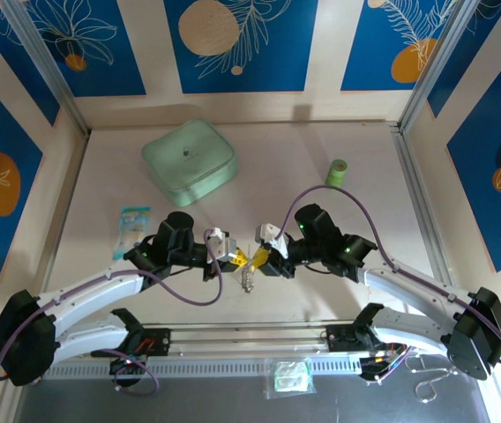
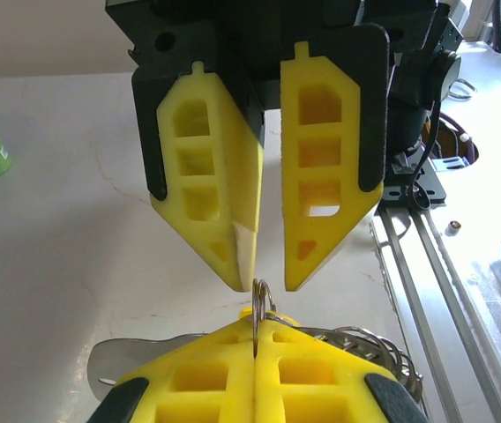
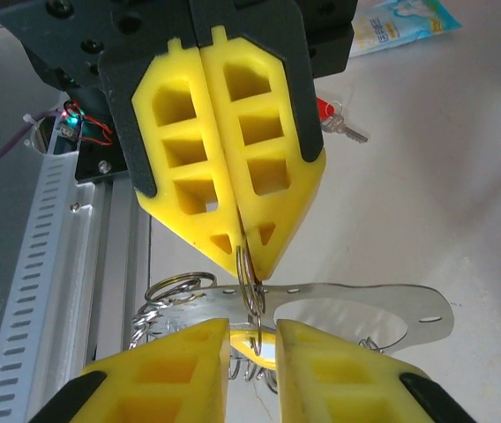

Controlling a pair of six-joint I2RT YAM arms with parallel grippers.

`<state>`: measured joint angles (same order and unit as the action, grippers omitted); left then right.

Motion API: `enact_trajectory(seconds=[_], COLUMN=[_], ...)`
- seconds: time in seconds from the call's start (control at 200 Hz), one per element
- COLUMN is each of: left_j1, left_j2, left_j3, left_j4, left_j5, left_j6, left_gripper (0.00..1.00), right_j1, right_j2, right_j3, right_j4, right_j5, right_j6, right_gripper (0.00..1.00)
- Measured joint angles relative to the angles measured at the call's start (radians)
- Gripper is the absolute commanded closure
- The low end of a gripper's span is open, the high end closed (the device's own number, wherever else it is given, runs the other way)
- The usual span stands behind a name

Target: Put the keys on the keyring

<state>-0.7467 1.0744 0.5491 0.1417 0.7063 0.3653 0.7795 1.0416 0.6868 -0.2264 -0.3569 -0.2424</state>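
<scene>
1. The left gripper (image 3: 249,263) has its yellow fingers pressed together, clamped on a thin wire loop (image 2: 258,304) of the keyring (image 3: 427,313).
2. The right gripper (image 2: 266,280) faces it tip to tip. Its fingers stand slightly apart, with the top of the wire loop reaching into the gap. Something small and yellow also shows in that gap, but I cannot tell what it is.
3. The keyring hangs between the two grippers, well above the bench (image 3: 427,194). It has a flat, pale metal plate with a large hole, and a glittery silver chain (image 3: 167,295) bunched in coils beside the plate.
4. A red-headed key (image 3: 325,109) with a silver blade lies on the bench beyond the keyring, behind the left gripper.
5. Farther from the keyring on that side lies a blue-printed packet (image 3: 396,22). Its writing is too small to read.
6. Well apart from the keyring, toward the back wall, stand a mint-green case (image 1: 189,161) and a small green roll (image 1: 338,172).
</scene>
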Motion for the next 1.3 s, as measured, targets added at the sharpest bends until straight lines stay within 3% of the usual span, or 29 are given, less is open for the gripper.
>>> enact_trajectory(seconds=[0.145, 0.4, 0.92, 1.065, 1.3], left_j1=[0.0, 0.0, 0.0, 0.0, 0.0], left_j2=[-0.008, -0.013, -0.013, -0.013, -0.013], left_j3=[-0.005, -0.008, -0.036, -0.038, -0.038], left_j4=[0.001, 0.002, 0.053, 0.059, 0.097], left_j5=[0.0, 0.0, 0.015, 0.019, 0.031], left_j6=[-0.002, -0.002, -0.044, -0.047, -0.047], left_gripper=[1.0, 1.0, 1.0, 1.0, 1.0], right_j1=[0.0, 0.0, 0.003, 0.006, 0.006], right_j2=[0.0, 0.0, 0.046, 0.038, -0.006], right_j3=[0.0, 0.0, 0.0, -0.016, -0.048], right_j4=[0.003, -0.003, 0.005, 0.027, 0.077], right_j5=[-0.003, -0.007, -0.026, -0.019, -0.011], right_j6=[0.0, -0.003, -0.008, -0.001, 0.01], right_gripper=[0.93, 1.0, 1.0, 0.82, 0.75])
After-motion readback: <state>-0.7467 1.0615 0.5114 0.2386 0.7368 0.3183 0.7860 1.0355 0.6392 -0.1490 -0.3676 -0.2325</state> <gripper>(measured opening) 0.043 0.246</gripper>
